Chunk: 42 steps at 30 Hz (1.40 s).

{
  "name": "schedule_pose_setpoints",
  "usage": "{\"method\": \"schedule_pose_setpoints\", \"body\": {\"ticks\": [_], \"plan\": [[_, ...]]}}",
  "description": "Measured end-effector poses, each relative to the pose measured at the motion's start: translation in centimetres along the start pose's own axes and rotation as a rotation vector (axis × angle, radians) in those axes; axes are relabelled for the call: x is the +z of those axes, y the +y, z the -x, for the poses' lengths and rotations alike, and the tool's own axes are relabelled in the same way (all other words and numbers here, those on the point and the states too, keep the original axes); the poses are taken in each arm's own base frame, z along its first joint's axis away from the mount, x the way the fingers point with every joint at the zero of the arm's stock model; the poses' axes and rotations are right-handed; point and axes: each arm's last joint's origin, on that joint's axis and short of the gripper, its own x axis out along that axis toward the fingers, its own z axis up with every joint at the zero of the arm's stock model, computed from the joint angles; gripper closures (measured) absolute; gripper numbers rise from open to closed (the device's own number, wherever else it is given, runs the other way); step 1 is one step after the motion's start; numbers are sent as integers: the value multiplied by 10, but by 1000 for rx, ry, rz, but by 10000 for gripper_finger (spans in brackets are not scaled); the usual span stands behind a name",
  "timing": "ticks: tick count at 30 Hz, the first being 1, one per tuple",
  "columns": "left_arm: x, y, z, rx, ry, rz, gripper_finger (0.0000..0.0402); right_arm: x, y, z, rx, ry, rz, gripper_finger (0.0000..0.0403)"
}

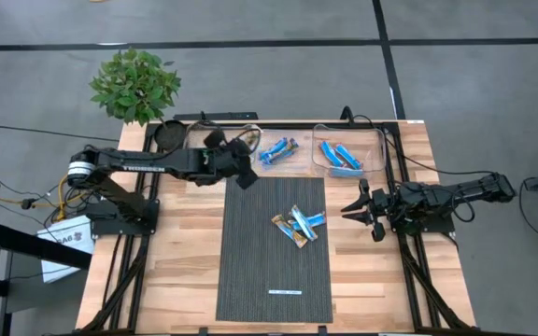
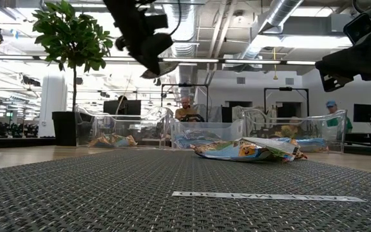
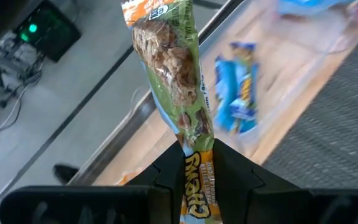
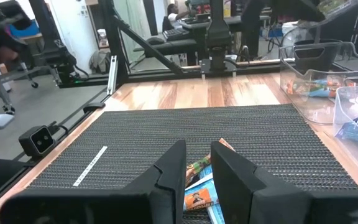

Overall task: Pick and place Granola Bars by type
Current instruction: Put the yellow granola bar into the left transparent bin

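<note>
My left gripper [image 3: 197, 165] is shut on a green-and-orange granola bar [image 3: 173, 74] with nuts pictured on its wrapper. It hovers at the mat's far left corner [image 1: 241, 163], beside the clear bins. Two blue bars [image 3: 238, 87] lie in the middle bin beneath it [image 1: 278, 149]. More blue bars [image 1: 342, 156] lie in the right bin. A small pile of mixed bars [image 1: 297, 224] [image 2: 247, 149] rests on the dark mat. My right gripper [image 1: 351, 210] [image 4: 197, 165] is nearly shut, low over the table to the right of the pile and pointing at it. My left gripper pinches the green-and-orange bar by one end of its wrapper [image 3: 197, 155], between the two fingers. The rest of the bar sticks straight out beyond the fingertips. The bar is lifted clear of the table and the bins.
A dark woven mat [image 1: 274, 280] covers the table's middle, with a thin white strip [image 1: 285, 292] near its near edge. Clear bins [image 1: 381, 140] stand along the far edge. A potted plant [image 1: 136, 84] stands beyond the far left corner. People sit in the room behind.
</note>
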Motion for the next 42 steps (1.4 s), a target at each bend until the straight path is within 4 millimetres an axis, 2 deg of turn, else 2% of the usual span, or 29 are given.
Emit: {"method": "schedule_pose_setpoints", "body": {"ticks": [12, 20, 28, 37, 42], "plan": [[-46, 41, -5, 73, 70, 124, 338, 0, 0, 0, 0, 0, 0, 336], [-68, 59, -4, 109, 85, 173, 338, 0, 0, 0, 0, 0, 0, 336], [-79, 67, -8, 134, 90, 199, 338, 0, 0, 0, 0, 0, 0, 336], [-79, 73, -13, 156, 87, 224, 338, 0, 0, 0, 0, 0, 0, 336], [-81, 72, -23, 175, 111, 220, 338, 0, 0, 0, 0, 0, 0, 336]]}}
